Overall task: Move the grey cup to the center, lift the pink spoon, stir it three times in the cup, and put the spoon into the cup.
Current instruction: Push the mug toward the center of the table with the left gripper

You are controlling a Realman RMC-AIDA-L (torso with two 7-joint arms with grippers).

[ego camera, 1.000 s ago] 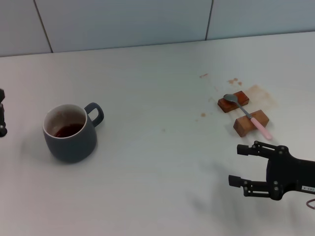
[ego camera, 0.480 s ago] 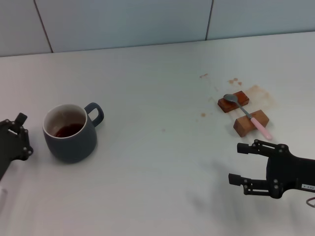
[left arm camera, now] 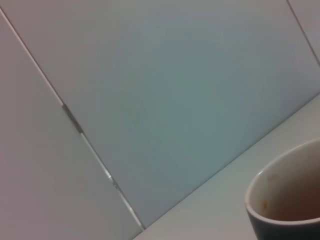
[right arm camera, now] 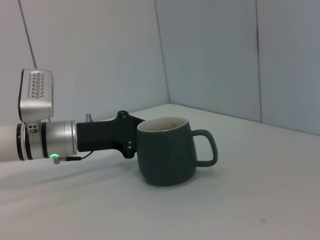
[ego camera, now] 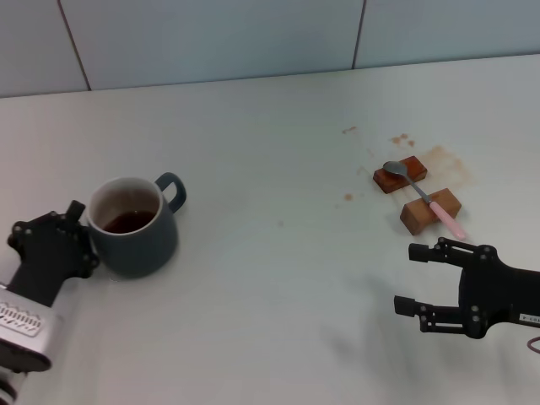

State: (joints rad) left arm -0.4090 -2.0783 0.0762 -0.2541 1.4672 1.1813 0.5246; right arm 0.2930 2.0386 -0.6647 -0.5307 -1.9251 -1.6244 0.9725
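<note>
While the right gripper [ego camera: 415, 278] waits with fingers spread near the table's front edge, the left gripper [ego camera: 83, 239] presses against the grey cup [ego camera: 134, 224]; whether it clamps cannot be told. Farther back, the pink spoon [ego camera: 424, 198] lies across two wooden blocks [ego camera: 415, 195].

Left hand [ego camera: 72, 240] low, right hand [ego camera: 415, 278] spread.

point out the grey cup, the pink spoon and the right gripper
grey cup [ego camera: 139, 245], head view, on its outer wall
pink spoon [ego camera: 445, 218], head view, on the pink handle
right gripper [ego camera: 411, 279], head view, midway between its fingertips
</note>
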